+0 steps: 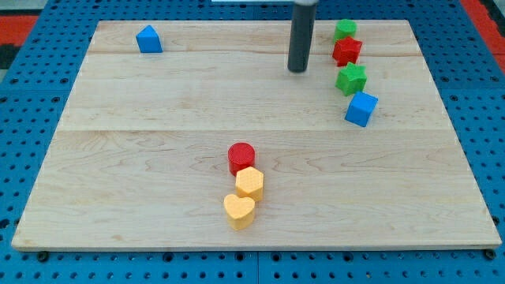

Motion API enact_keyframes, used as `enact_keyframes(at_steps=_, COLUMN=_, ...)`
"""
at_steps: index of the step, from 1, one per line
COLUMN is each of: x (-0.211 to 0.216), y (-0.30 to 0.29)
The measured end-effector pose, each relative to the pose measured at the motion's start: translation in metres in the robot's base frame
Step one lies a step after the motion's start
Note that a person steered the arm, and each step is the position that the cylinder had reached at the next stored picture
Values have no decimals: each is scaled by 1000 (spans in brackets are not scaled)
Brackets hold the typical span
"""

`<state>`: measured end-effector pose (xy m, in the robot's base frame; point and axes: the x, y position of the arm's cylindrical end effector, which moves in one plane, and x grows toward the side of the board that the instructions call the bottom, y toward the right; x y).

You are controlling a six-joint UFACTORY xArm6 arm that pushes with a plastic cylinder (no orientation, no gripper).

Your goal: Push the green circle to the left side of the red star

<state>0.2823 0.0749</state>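
So, the pale wooden board (158,158) sits on blue pegboard (24,158), and my tip (297,69) rests on it near the view's top, just left of the red star (346,51), with no jaws on the rod to open or close. The green circle (345,30), a small round bright-green block, sits at the top edge touching the star from above; below come a green star (352,80) and blue cube (361,109).

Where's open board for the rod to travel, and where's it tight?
Open: the wide stretch between blue block and my tip, plus both sides of the red cylinder. Tight: top-right cluster of green circle, red star, green star, blue cube.
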Motion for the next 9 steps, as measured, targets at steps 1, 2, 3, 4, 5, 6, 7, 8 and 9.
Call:
enact_keyframes(at_steps=1, x=-47, y=32)
enact_keyframes(at_steps=2, x=-47, y=35)
enact_keyframes(at_steps=3, x=-48, y=33)
enact_keyframes(at_steps=4, x=-57, y=39)
enact_keyframes(at_steps=5, x=-69, y=53)
enact_keyframes(at_steps=6, x=-75, y=64)
enact_keyframes(at_steps=7, x=-86, y=83)
enact_keyframes(at_steps=8, x=-90, y=80)
enact_keyframes(at_steps=9, x=-90, y=112)
